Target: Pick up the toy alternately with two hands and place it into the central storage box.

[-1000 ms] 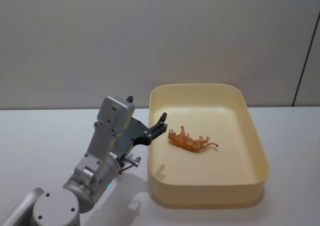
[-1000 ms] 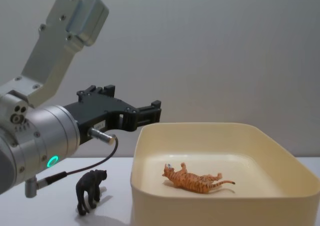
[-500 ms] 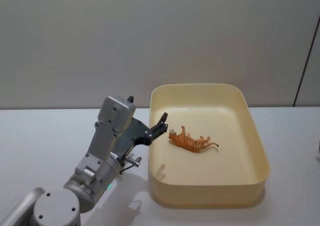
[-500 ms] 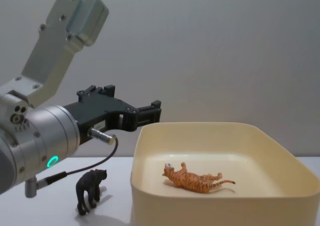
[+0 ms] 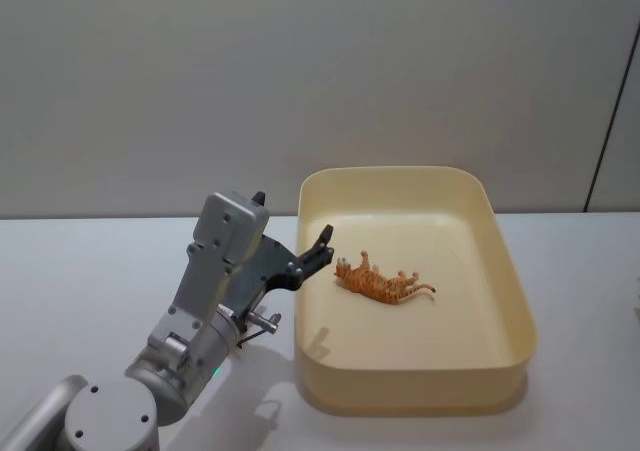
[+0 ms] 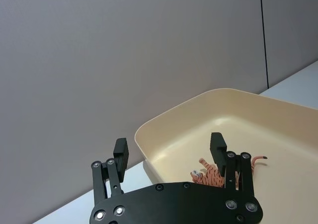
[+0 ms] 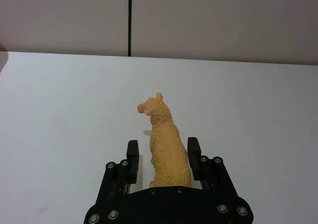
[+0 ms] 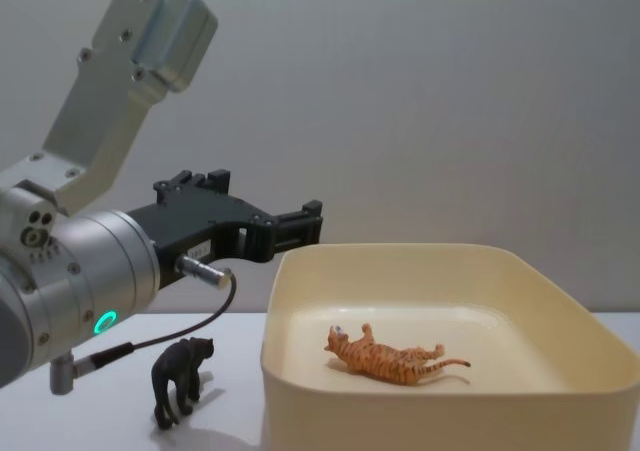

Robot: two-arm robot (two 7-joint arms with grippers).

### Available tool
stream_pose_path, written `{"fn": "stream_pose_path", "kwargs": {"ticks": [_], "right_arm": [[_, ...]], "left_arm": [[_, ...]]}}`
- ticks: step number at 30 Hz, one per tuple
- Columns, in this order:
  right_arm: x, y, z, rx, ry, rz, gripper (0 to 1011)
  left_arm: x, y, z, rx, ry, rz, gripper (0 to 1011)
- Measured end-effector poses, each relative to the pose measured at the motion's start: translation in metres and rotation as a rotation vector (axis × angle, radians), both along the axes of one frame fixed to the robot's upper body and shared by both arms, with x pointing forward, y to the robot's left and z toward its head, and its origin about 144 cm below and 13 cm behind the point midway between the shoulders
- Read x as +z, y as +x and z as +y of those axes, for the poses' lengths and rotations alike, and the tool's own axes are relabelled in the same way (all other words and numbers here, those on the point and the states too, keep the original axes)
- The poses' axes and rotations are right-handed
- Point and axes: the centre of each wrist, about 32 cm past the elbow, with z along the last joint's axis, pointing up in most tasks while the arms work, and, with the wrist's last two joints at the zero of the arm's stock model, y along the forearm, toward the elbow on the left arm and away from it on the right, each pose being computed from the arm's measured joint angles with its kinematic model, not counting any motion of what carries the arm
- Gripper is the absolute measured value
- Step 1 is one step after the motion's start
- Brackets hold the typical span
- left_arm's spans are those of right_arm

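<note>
We see the yellow llama toy [image 7: 166, 139] standing upright on the white table [image 7: 59, 110], right between the two black fingers of the right gripper [image 7: 162, 145]. Those fingers are spread to either side of its body. A strip of table shows between one finger and the toy, while the other finger sits so close to its flank that we cannot tell if it touches. The llama has a rough, woolly surface, a long neck and small ears, and it faces away from the wrist. The left gripper [image 5: 320, 246] hangs in the air over the left rim of the cream-yellow storage box [image 5: 410, 391], its fingers wide apart with nothing between them. The orange tiger toy [image 5: 385, 283], marked with dark stripes, lies on its side on the floor of the box, towards the box's left half. It lies lower than the left fingers and just beyond their tips, and in the left wrist view one finger partly covers it. In the chest view we also find a black animal figure [image 8: 182, 379] standing on its four legs on the table, just left of the box and beneath the left arm.
</note>
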Motion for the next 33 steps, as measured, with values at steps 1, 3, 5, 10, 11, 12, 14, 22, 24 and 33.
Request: {"fn": "stream_pose_path", "kwargs": {"ticks": [1, 3, 5, 10, 11, 12, 14, 22, 24, 33], "right_arm": [[0.000, 0.000, 0.000, 0.000, 0.000, 0.001, 597], [-0.001, 0.001, 0.000, 0.001, -0.001, 0.002, 538], [-0.001, 0.001, 0.001, 0.001, -0.001, 0.003, 479], [-0.001, 0.002, 0.001, 0.003, -0.001, 0.002, 350], [-0.001, 0.002, 0.001, 0.003, 0.000, 0.001, 350], [-0.001, 0.002, 0.002, 0.007, 0.001, -0.004, 350], [0.001, 0.001, 0.003, 0.013, 0.004, -0.012, 350], [0.013, 0.000, 0.013, 0.073, 0.045, -0.073, 350], [0.018, 0.000, 0.018, 0.099, 0.060, -0.096, 350], [0.044, 0.003, 0.039, 0.215, 0.117, -0.186, 350]], "left_arm": [[0.000, 0.000, 0.000, 0.000, 0.000, 0.000, 1001], [0.000, 0.000, 0.000, 0.000, 0.000, 0.000, 1001], [0.000, 0.000, 0.000, 0.000, 0.000, 0.000, 1001], [0.000, 0.000, 0.000, 0.000, 0.000, 0.000, 1001], [0.000, 0.000, 0.000, 0.000, 0.000, 0.000, 1001], [0.000, 0.000, 0.000, 0.000, 0.000, 0.000, 1001], [0.000, 0.000, 0.000, 0.000, 0.000, 0.000, 1001], [0.000, 0.000, 0.000, 0.000, 0.000, 0.000, 1001], [0.000, 0.000, 0.000, 0.000, 0.000, 0.000, 1001], [0.000, 0.000, 0.000, 0.000, 0.000, 0.000, 1001]]}}
